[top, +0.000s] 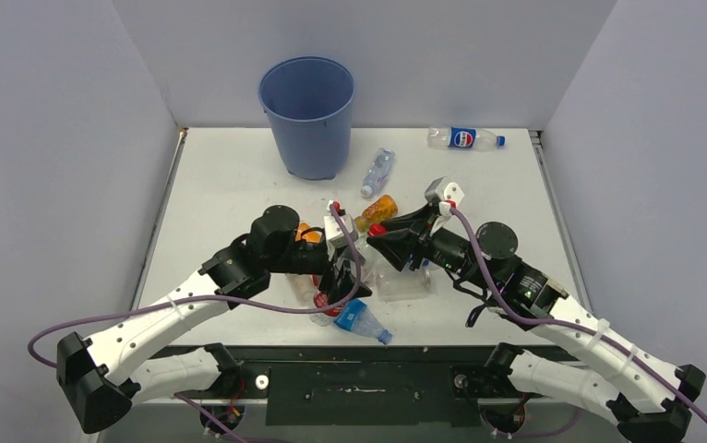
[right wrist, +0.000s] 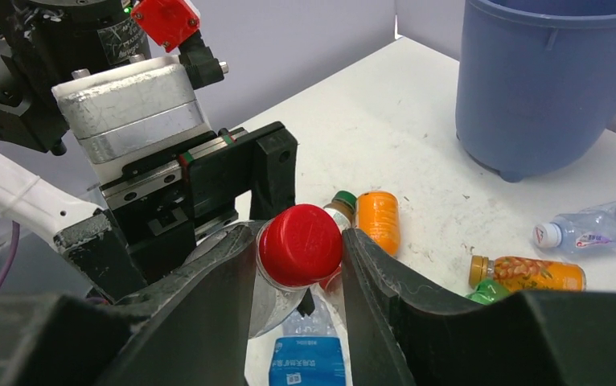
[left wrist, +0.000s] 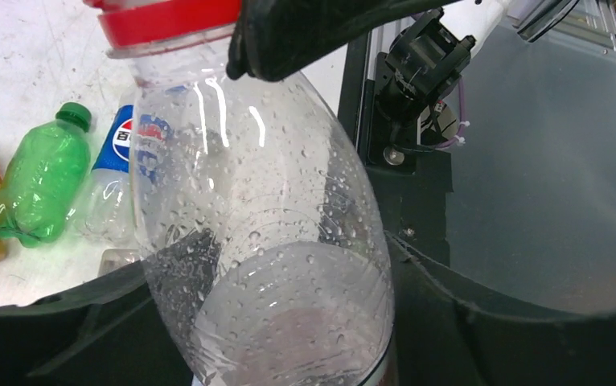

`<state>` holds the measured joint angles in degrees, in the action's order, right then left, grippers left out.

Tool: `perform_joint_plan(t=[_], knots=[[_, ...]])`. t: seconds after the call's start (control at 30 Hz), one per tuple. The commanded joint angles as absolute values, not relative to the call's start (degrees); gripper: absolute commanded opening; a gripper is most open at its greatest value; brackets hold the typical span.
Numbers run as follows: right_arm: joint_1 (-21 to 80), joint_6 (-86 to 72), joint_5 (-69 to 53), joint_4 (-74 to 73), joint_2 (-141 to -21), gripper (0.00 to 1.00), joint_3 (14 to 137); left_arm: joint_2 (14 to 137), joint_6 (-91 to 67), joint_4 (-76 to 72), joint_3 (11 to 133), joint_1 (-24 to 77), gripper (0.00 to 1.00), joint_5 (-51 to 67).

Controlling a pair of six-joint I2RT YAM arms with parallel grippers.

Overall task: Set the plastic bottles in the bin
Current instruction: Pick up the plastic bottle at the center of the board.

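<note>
Bottle [left wrist: 264, 201] between both my claws
Right claw [right wrist: 301, 265] pinches its cap [right wrist: 299, 241]; left claw [left wrist: 289, 281] wide around its body, grip unclear.

Pepsi label [top: 463, 138] on clear bottle [top: 442, 138]

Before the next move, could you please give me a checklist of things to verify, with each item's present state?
1. The right gripper is shut on the red cap of the clear bottle: ok.
2. Fingers of the left gripper flank that bottle's body: ok.
3. Left grip firm: cannot tell.
4. The bin stands upright, mouth open: ok.
5. The table toward the bin is free: not ok; an orange bottle and a water bottle lie just beyond the grippers.
</note>
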<state>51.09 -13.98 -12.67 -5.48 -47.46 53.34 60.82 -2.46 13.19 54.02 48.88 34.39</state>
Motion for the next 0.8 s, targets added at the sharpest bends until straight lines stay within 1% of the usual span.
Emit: perform_joint_plan(t=[0.0, 0.07, 0.1, 0.13, 0.17, 0.2, 0.23, 0.27, 0.3, 0.33, 0.37, 0.43, 0.5, 0.6, 0.7, 0.77], knots=[[51.99, -15.68, -15.18, 2.09, -47.94, 0.05, 52.41, 58.31, -2.59, 7.76, 53.83, 49.13, 0.65, 36.69], [52.17, -16.09, -15.37, 2.44, -48.35, 0.05, 52.66, 58.00, -2.39, 7.29, 53.10, 49.18, 0.57, 37.03], [52.19, -16.27, -15.38, 2.41, -48.43, 0.05, 52.79, 57.89, -2.30, 7.03, 52.97, 49.15, 0.52, 37.06], [52.28, -16.44, -15.38, 2.39, -48.43, 0.06, 52.88, 57.79, -2.35, 6.65, 52.65, 49.20, 0.44, 37.09], [52.44, -16.72, -15.24, 2.43, -48.38, 0.14, 52.91, 57.68, -2.37, 6.09, 52.37, 49.14, 0.38, 37.12], [52.47, -17.03, -14.95, 2.18, -48.28, 0.31, 52.98, 57.54, -2.42, 5.73, 52.11, 49.20, 0.30, 36.90], [52.47, -17.45, -14.40, 1.82, -48.07, 0.55, 53.18, 57.30, -2.52, 5.20, 51.80, 49.19, 0.22, 36.36], [52.46, -17.83, -13.46, 1.15, -47.77, 0.74, 53.57, 56.97, -2.59, 4.41, 51.56, 49.17, 0.15, 35.24], [52.47, -18.16, -12.17, 0.42, -47.11, 0.87, 53.79, 56.42, -2.67, 3.94, 51.40, 49.18, 0.11, 33.26], [52.43, -18.33, -10.68, -0.67, -46.32, 0.96, 53.99, 55.58, -3.27, 2.90, 51.15, 49.15, 0.08, 30.66], [52.42, -18.19, -9.25, -2.35, -45.29, 0.90, 54.12, 54.57, -3.55, 1.82, 50.82, 49.06, 0.06, 27.82], [52.43, -17.58, -5.87, -4.83, -42.54, 0.90, 53.95, 51.45, -3.43, -1.87, 49.61, 49.09, 0.05, 22.38], [52.47, -17.27, -1.61, -6.58, -38.79, 0.90, 52.43, 48.01, -2.75, -7.42, 47.92, 49.02, 0.00, 16.32], [52.43, -16.90, 6.64, -6.63, -32.15, 0.90, 47.36, 45.56, -1.93, -15.40, 47.59, 48.38, 0.00, 5.99], [52.47, -18.33, 12.68, -5.31, -26.83, 0.90, 41.66, 49.94, -1.09, -19.61, 54.55, 46.52, 0.00, -0.85], [52.45, -19.70, 14.72, -4.44, -24.67, 0.90, 38.20, 54.56, -0.71, -21.51, 60.03, 43.26, 0.00, -2.53]])
